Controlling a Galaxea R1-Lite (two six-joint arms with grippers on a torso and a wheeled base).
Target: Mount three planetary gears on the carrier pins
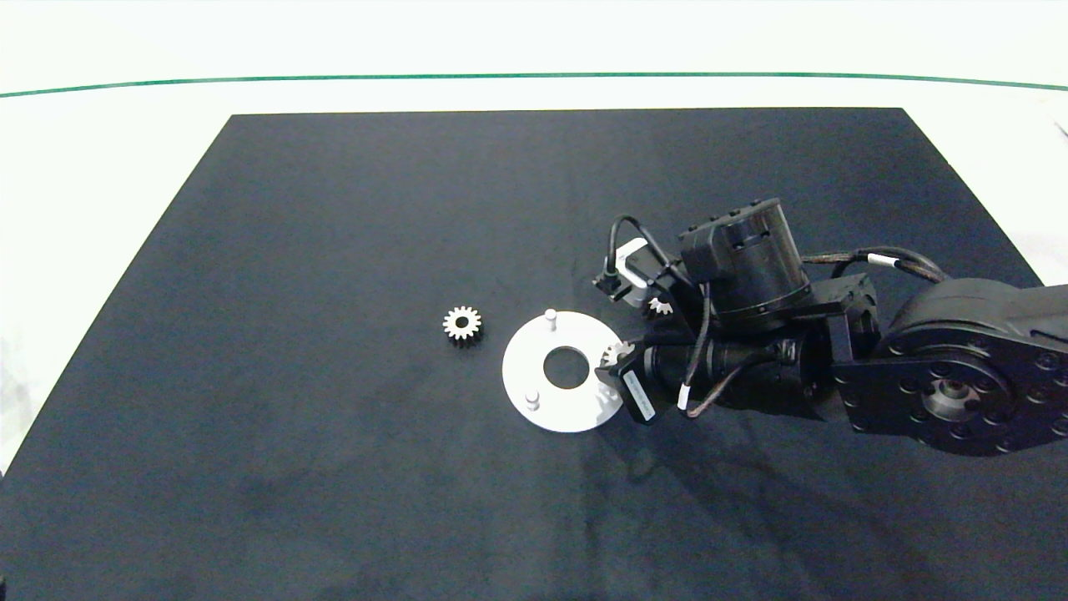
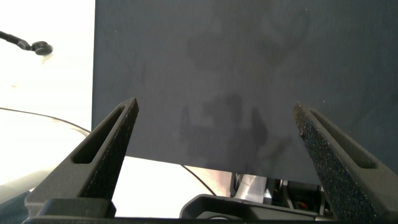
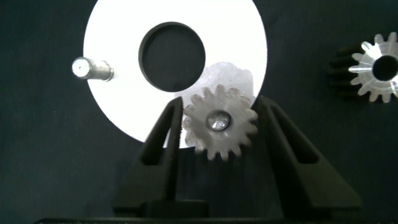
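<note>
The white disc lies mid-mat with two bare carrier pins, one far and one near. At the disc's right rim my right gripper is letting go of a planetary gear, its fingers still close to both sides of the teeth. The gear sits over the third pin, whose tip shows in the bore. A second gear lies left of the disc. A third gear rests behind the right wrist, partly hidden. My left gripper hangs open over the mat's edge, outside the head view.
The black mat covers most of the white table. The right arm reaches in low from the right and covers the mat there. A dark cable lies on the white surface beside the mat.
</note>
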